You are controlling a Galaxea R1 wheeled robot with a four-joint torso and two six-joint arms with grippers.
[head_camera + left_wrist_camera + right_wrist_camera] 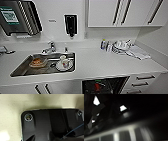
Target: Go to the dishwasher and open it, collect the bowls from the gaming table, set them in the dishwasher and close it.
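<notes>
In the head view the dishwasher [105,86] is a dark opening under the white counter [100,62], right of the sink. Its inside is in view, with a red shape [97,86] and a green shape [100,81] among the racks. They are too blurred to tell whether they are bowls. The gaming table is out of view. The left wrist view has pale speckled floor [12,109] beyond the robot's dark plate. The right wrist view is dark, with blurred pale bars [125,134] close by.
A steel sink [21,70] holds an orange-brown dish [37,62] and a white mug [64,62] on a plate. Bottles [103,44] and crockery [122,46] stand at the counter's back right. Drawers [145,80] flank the dishwasher; wall cabinets [125,12] hang above.
</notes>
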